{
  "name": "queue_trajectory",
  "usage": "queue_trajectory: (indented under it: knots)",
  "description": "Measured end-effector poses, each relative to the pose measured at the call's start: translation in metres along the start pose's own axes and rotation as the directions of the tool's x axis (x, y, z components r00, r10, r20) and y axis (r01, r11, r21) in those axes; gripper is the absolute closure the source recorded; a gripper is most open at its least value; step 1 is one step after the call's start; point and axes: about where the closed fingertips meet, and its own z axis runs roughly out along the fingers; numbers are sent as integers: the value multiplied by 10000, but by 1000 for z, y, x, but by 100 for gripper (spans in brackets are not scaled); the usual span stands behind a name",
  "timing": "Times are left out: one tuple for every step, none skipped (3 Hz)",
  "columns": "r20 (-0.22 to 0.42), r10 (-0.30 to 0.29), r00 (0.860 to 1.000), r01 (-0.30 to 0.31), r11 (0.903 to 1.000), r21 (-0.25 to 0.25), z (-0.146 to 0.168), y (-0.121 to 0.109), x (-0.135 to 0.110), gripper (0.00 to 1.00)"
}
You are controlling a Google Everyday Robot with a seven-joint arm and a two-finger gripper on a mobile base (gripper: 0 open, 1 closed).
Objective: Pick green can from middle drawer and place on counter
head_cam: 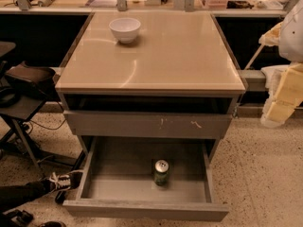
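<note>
The green can (pixel 161 172) stands upright in the pulled-out middle drawer (pixel 142 210), near the middle of its floor, silver lid up. The beige counter (pixel 165 56) tops the grey cabinet above it. My gripper (pixel 277 109), with pale yellowish fingers on a white arm, hangs at the right edge of the view. It is to the right of the cabinet, higher than the upper drawer, well apart from the can and holding nothing that shows.
A white bowl (pixel 125 29) sits at the counter's back left. The scratched drawer front (pixel 147 124) above is shut. A cluttered ledge with metal posts (pixel 151 3) runs behind. A person's sneaker (pixel 64 179) lies by the drawer's left side, and a black chair (pixel 23 86) stands at far left.
</note>
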Motion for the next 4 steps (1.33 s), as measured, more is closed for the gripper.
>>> queue_trajectory:
  knots:
    - [45,-28,10000,28,10000,30,1,0,-2,0]
    - [510,-309,9982,311,9995,-45,18,8,-7,0]
    - [2083,-842,9744,1021,9918,-766,88,41,-18,0]
    - [4067,-575,9117,1503,9682,-2002,195,89,-36,0]
